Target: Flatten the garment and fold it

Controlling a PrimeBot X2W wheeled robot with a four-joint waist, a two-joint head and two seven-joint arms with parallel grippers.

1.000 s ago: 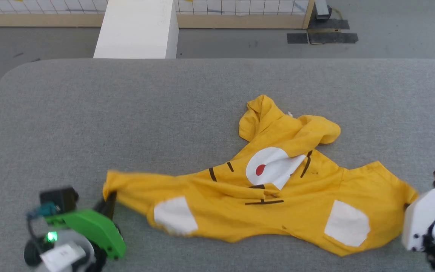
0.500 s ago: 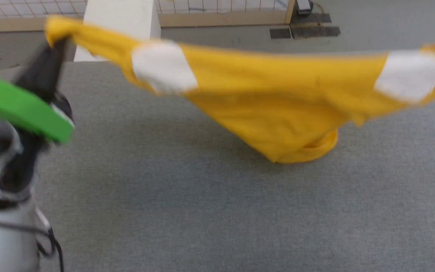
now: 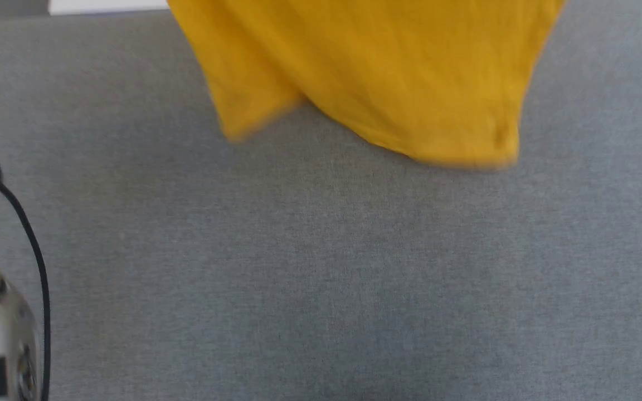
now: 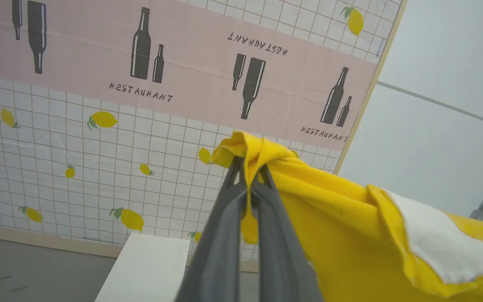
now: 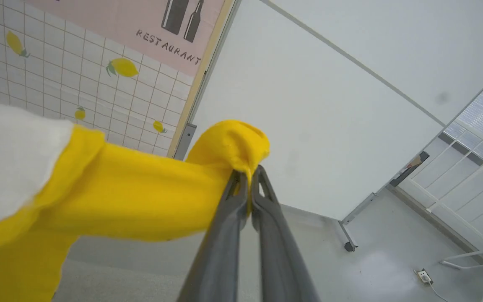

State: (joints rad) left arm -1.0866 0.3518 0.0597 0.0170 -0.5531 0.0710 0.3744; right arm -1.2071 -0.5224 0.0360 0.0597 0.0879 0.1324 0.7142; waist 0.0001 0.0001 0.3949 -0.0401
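Grey counter spans the lower frame; garment hangs top centre, left gripper and right gripper each clamping a corner: best lowered evenly, taut.

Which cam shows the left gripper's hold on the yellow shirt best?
Left wrist view: the left gripper is shut on a bunched corner of the garment, right at the fingertips. The head view gives the garment's hanging lower part over the grey table. The right wrist view has the right gripper pinching another corner.
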